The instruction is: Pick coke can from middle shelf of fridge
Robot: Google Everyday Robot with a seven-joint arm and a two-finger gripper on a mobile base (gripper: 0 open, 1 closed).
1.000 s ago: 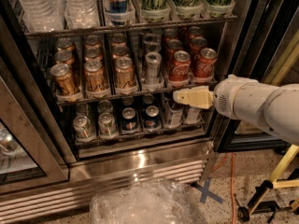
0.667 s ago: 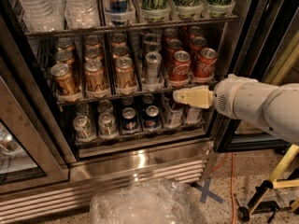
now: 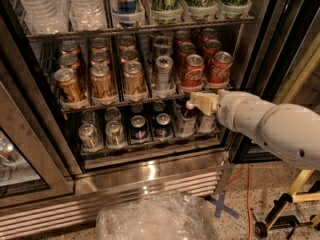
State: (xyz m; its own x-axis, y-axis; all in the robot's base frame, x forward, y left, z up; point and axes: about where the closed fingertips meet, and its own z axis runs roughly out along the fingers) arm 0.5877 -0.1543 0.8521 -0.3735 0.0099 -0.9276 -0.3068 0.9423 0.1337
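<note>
Since the coke can (image 3: 192, 70) sits frontmost on the middle shelf (image 3: 145, 100), your gripper (image 3: 196, 103) hovers just below it, centre-right; its grip state can't be told.

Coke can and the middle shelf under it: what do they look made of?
Coke can: thin metal, likely aluminium; glossy red print, bright silver top. Middle shelf: dark wire metal, probably coated; thin front rail. Gripper, cream plastic by its look, hangs just below that can.
</note>
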